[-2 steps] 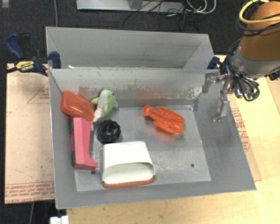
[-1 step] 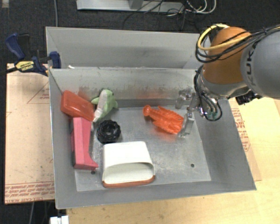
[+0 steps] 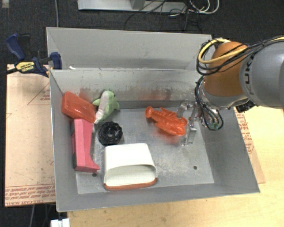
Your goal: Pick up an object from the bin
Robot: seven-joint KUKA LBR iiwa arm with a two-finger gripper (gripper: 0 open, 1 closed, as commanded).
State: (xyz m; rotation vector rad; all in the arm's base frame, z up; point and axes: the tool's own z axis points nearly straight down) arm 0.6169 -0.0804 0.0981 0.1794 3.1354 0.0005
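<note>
The fingers stand somewhat apart, gripping nothing; the gripper sits low in the bin — just at the right end of the orange lobster-shaped toy. Left of that toy lie a black round cap and a pink block.

Orange lobster-shaped toy: lies flat on the bin floor, right of centre, long axis slanting upper-left to lower-right.

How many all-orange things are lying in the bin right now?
2: an orange-red rectangular plastic block in the back left corner, and an orange lobster-shaped plastic toy mid-bin beside the pincer. The white plastic tub only has an orange rim. Nothing looks hidden.
</note>
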